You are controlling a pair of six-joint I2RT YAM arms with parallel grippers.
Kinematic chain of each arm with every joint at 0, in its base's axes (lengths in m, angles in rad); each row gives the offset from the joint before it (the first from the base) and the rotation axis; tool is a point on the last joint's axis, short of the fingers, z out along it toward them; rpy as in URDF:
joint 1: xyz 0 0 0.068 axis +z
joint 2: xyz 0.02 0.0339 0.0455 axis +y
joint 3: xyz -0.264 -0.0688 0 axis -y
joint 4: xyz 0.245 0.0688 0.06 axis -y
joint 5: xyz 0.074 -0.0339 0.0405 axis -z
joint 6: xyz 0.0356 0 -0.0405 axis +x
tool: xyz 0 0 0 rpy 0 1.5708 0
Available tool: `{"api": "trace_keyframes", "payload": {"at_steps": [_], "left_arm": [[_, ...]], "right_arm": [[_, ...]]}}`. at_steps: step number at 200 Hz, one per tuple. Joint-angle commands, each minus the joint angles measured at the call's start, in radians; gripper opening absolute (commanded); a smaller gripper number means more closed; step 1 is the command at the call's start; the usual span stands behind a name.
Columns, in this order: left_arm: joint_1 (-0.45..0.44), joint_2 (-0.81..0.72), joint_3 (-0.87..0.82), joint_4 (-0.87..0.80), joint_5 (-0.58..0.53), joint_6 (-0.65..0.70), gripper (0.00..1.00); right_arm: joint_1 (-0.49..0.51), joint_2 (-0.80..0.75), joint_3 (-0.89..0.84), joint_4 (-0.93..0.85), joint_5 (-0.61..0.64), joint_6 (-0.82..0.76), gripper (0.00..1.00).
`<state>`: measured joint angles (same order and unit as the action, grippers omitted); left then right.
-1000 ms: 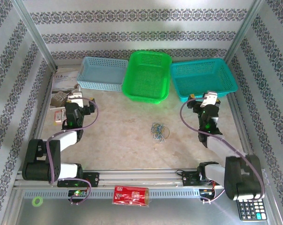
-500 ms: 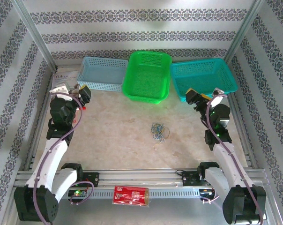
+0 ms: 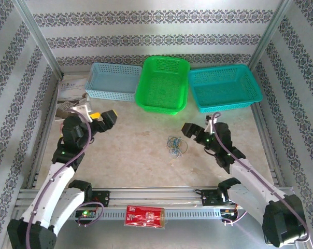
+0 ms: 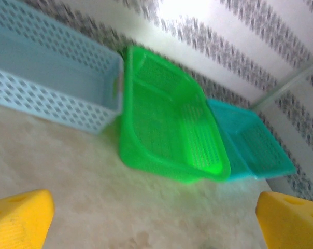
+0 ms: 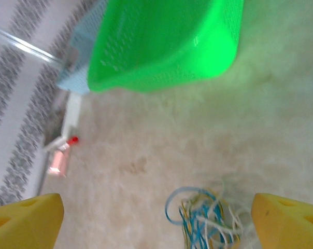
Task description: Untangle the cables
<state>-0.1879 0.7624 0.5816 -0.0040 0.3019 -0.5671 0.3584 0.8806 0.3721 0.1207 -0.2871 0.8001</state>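
Right pincer (image 3: 189, 129) wide, tilted down near the cables (image 3: 176, 145), seemingly apart; left pincer (image 3: 104, 118) wide.

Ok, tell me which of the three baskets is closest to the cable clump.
The bright green basket, the middle one: its front edge comes nearest the cables. The pale blue basket and the teal basket flank it, farther off.

Both arms rise from the bottom edge and lean toward mid-frame. The left end effector (image 3: 102, 116) sits left of centre, the right end effector (image 3: 196, 134) right of centre, both with fingers spread wide.
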Motion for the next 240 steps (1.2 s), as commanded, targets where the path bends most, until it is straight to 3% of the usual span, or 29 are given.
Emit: {"api": "trace_keyframes", "payload": {"at_steps": [1,40,82,109,183,214,240], "left_arm": [[-0.1,0.066,-0.015,0.003,-0.061,-0.019,1.0],[-0.243,0.254,0.017,0.03,-0.162,0.004,1.0],[-0.298,0.381,0.054,0.03,-0.187,-0.01,1.0],[-0.309,0.382,0.037,0.052,-0.208,-0.028,1.0],[-0.326,0.363,-0.012,0.079,-0.237,-0.054,1.0],[-0.329,0.349,-0.019,0.071,-0.241,-0.055,1.0],[-0.33,0.336,-0.028,0.071,-0.235,-0.059,1.0]], "right_arm": [[0.068,0.023,-0.004,-0.092,0.127,-0.032,0.91],[0.163,0.088,-0.005,-0.121,0.207,0.031,0.89],[0.276,0.169,0.027,-0.098,0.268,0.089,0.88],[0.31,0.264,0.067,-0.035,0.239,0.14,0.88],[0.335,0.601,0.257,0.346,0.018,0.295,0.86],[0.335,0.592,0.287,0.331,-0.026,0.275,0.84],[0.333,0.488,0.253,0.218,0.021,0.215,0.83]]}}
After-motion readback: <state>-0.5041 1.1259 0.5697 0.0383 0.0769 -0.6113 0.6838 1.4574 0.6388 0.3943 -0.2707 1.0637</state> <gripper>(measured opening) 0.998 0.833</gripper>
